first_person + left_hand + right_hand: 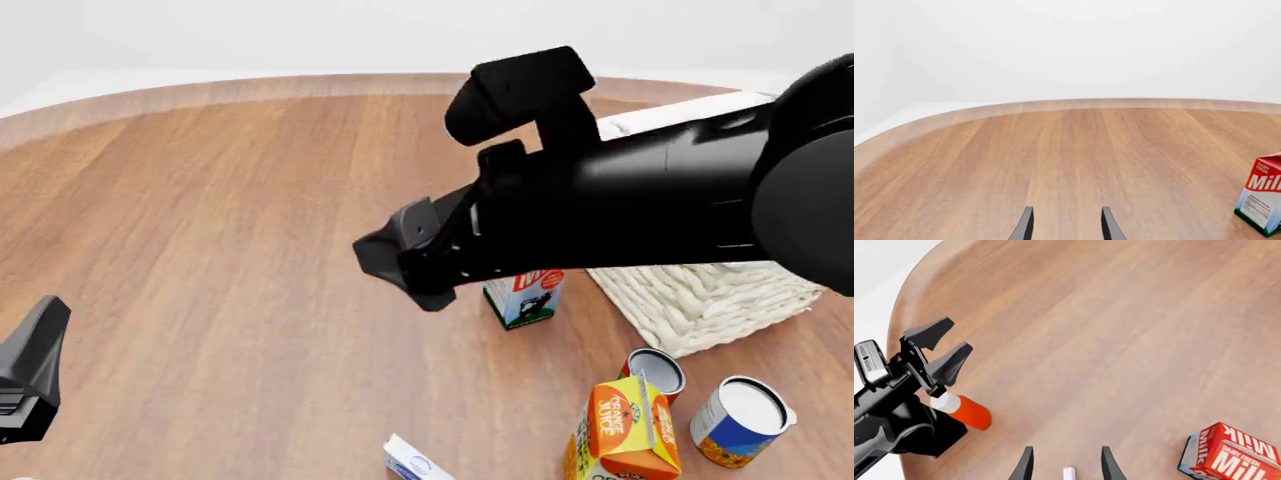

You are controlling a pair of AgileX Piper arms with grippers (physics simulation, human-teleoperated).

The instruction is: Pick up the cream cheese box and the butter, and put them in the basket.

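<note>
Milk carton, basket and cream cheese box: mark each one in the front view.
milk carton (pixel 527 297), front view, lower front face under the arm.
basket (pixel 701 295), front view, woven side wall.
cream cheese box (pixel 416 464), front view, top face at the bottom edge.

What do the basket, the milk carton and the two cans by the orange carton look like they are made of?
The basket looks like cream woven wicker, its surface showing braided strands. The milk carton looks like printed paperboard, with flat faces, sharp folds and a matte finish. The two cans look like metal with paper labels, judging by their pale rimmed tops, though a render leaves that open.
</note>
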